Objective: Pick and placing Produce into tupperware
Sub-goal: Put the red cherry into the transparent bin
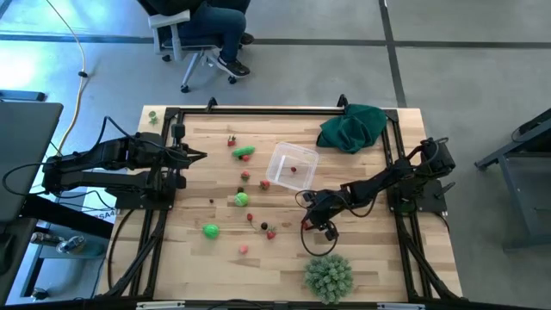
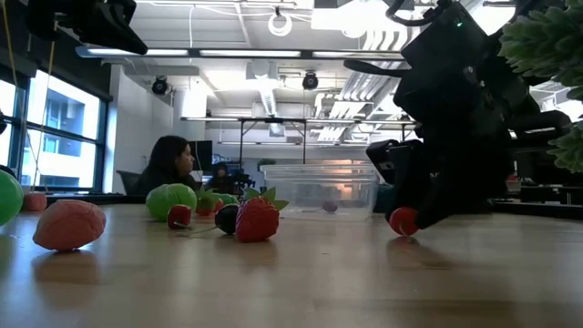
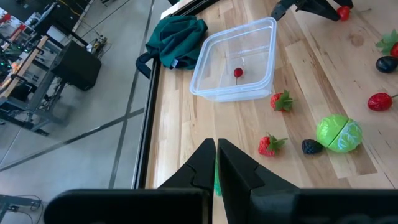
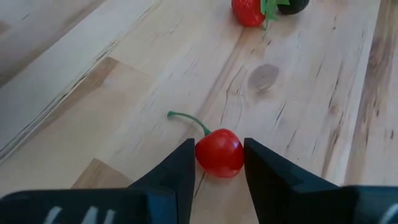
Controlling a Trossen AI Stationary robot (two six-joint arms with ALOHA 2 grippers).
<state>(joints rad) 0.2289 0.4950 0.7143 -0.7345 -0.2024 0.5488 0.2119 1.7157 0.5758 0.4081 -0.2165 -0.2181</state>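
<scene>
Evidently the pick was in hand: the right gripper [image 4: 219, 163] pinched a red cherry [image 4: 219, 152] on the table, near the tupperware [image 1: 291, 165]. Next, lift and carry it there. The left gripper [image 3: 216, 163], pressed together, waited farther away.

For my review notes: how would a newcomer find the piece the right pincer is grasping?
Start at the spiky ball on the table's near edge. Just beyond it, the right pincer straddles a cherry. Unlike the leafy strawberry nearby, it is smooth, round, with a thin green stem.
</scene>
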